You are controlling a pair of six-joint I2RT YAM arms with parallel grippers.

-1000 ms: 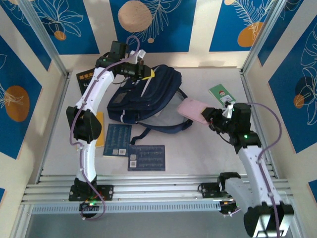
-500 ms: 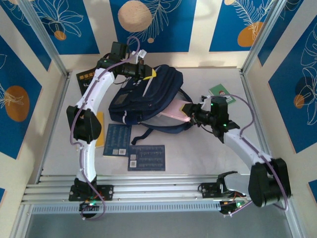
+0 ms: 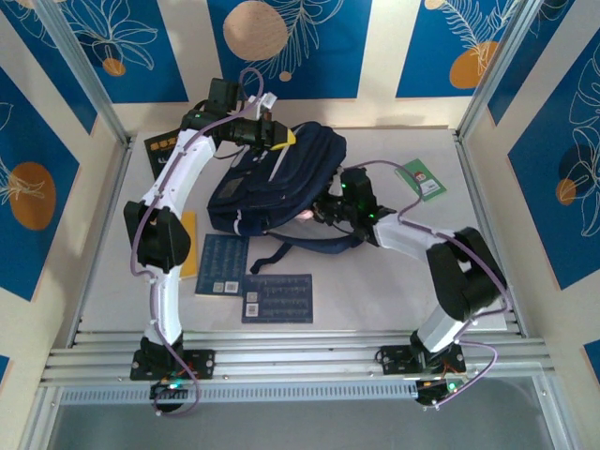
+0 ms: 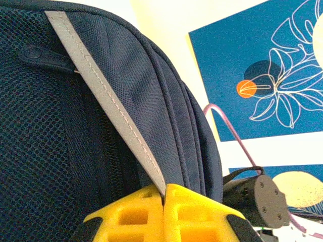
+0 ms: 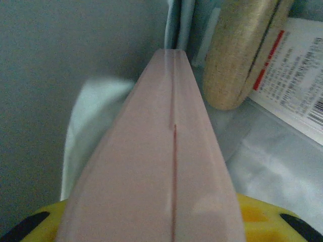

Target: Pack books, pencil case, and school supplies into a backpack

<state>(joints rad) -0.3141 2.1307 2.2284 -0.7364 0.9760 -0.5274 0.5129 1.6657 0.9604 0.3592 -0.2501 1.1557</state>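
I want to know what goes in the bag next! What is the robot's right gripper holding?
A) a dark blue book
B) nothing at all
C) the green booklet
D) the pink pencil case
D: in the right wrist view, the right gripper is clamped on the pink pencil case, and the top view shows that arm reaching into the backpack.

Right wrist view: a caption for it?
Right end effector holds pink pencil case inside backpack, beside tan block and red-printed white packet.
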